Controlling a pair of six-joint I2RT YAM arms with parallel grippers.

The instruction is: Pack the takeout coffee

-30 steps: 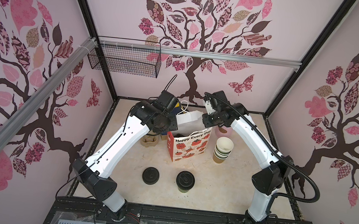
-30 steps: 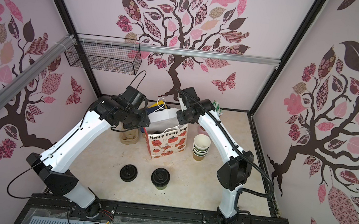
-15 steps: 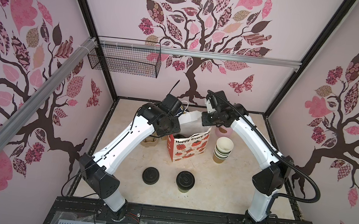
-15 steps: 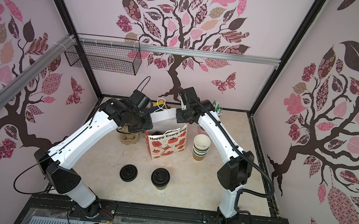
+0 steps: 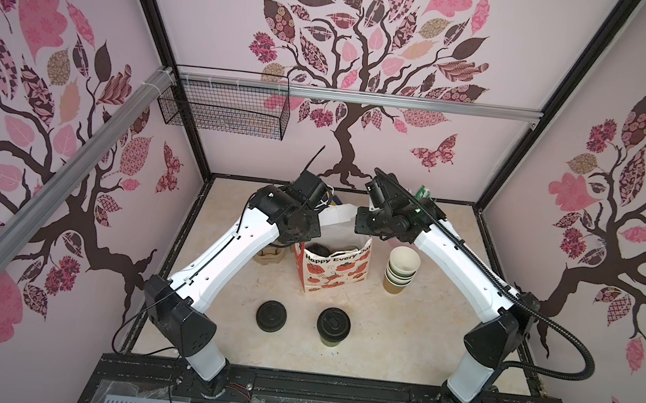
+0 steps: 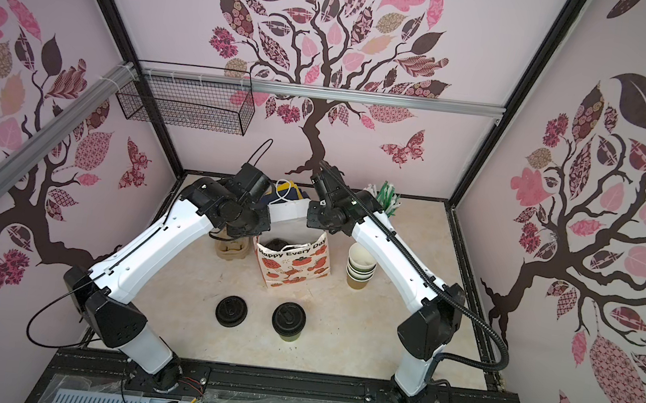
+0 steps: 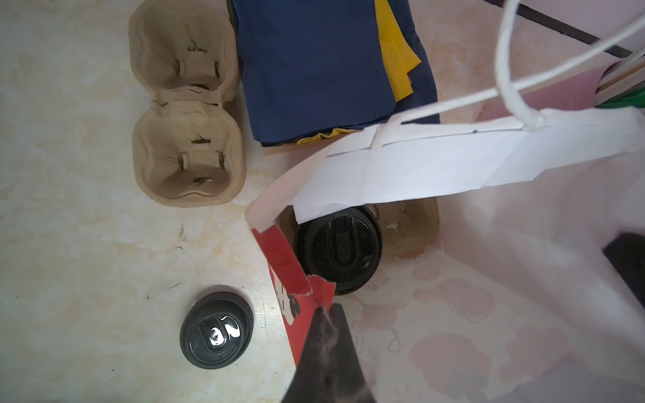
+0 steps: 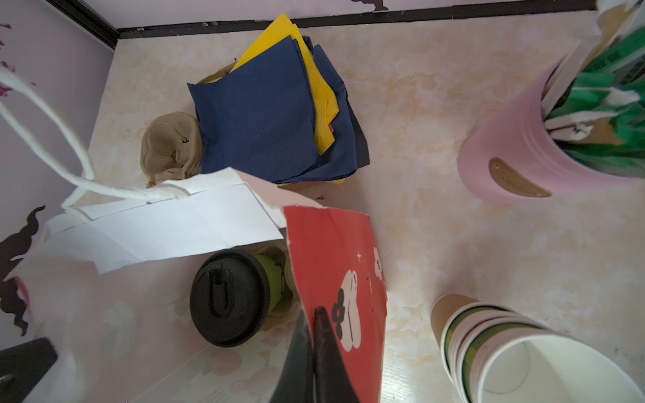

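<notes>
A paper bag (image 5: 335, 273) printed with red strawberries stands mid-table in both top views. One takeout coffee (image 7: 338, 249), black-lidded, sits inside it in a cardboard carrier; the right wrist view shows its green body (image 8: 275, 279). A second takeout coffee (image 5: 333, 326) stands on the table in front of the bag. My left gripper (image 7: 326, 310) is shut on the bag's torn left rim. Across the mouth, my right gripper (image 8: 314, 312) is shut on the red right wall (image 8: 335, 251). The bag's mouth is held open between them.
A loose flat black lid (image 5: 271, 316) lies left of the front cup. Nested lidless cups (image 5: 401, 268) stand right of the bag, an empty cardboard carrier (image 7: 188, 104) left of it. Blue and yellow napkins (image 7: 314, 69) and a pink holder (image 8: 516, 164) are behind. A wire basket (image 5: 223, 111) hangs on the back wall.
The left arm has sunk slightly at the bag's left rim and its gripper has shut there. The right gripper has shut on the right rim.
</notes>
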